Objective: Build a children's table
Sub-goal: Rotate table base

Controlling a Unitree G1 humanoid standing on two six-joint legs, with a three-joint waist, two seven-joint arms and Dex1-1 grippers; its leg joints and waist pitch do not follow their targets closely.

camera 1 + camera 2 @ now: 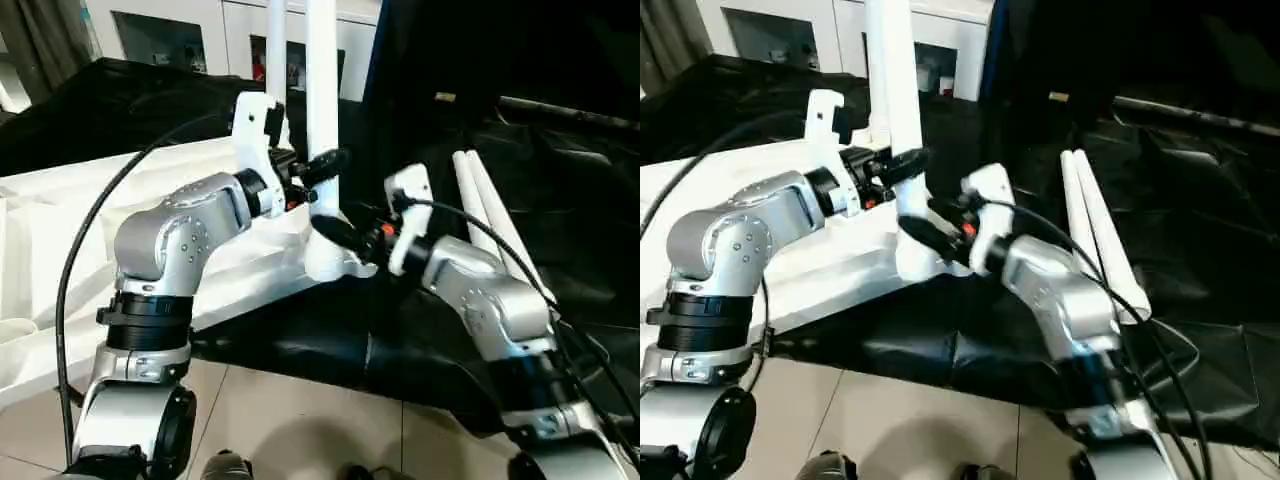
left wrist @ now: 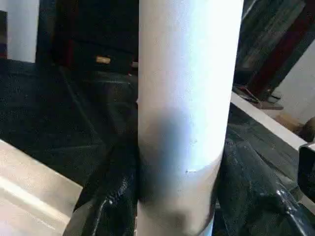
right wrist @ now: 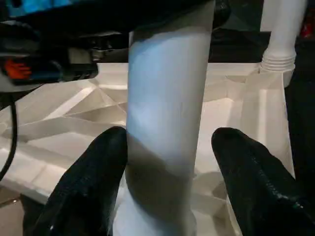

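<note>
While both hands work the near corner: this looks like the leg-fitting step.
Right hand [image 1: 335, 232]: low on the upright leg [image 1: 322, 110]; fingers [image 3: 98, 172] spread, a gap on one side, so not clamped.
Left hand [image 1: 318, 172]: higher up, fingers closed against the leg's sides.
Table top [image 1: 60, 230]: upside down, ribs showing, leg standing in its corner socket [image 1: 330, 262].
Second fitted leg [image 3: 280, 29]: upright in the far corner.
Spare legs [image 1: 485, 215]: lying on black sheeting.
Next: probably regrip and seat the leg home.
</note>
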